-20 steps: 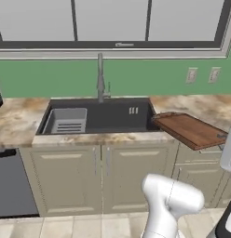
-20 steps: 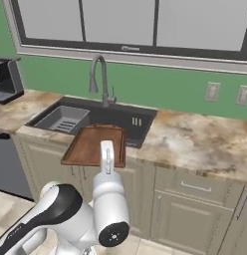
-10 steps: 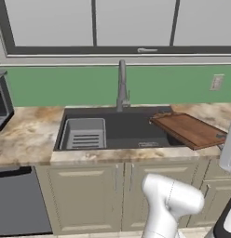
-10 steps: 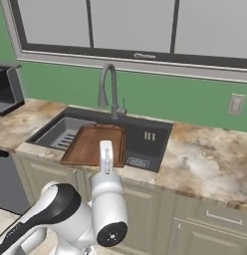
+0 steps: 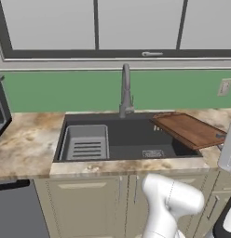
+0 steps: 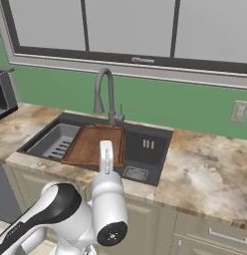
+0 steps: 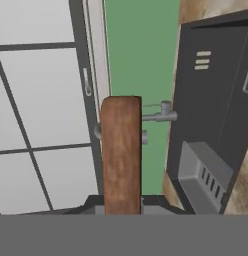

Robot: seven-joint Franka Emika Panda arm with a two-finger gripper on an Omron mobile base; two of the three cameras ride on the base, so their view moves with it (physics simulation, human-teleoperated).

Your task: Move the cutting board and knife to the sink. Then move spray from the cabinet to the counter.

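The gripper (image 7: 122,212) at the bottom centre of the hand view is clamped on the board (image 7: 121,155), which runs up the frame. In the right base view the board (image 6: 94,145) hangs over the sink (image 6: 145,149), mid-frame, beside the faucet (image 6: 106,94).

We see a green wall (image 5: 52,90) across the middle of the left base view, with a wide dark-framed window (image 5: 136,25) filling the upper part. A white outlet plate (image 5: 224,87) sits at the right edge. Beige panelled lower cabinet doors (image 5: 84,204) run along the bottom, and a dark appliance (image 5: 2,109) stands at the left edge.
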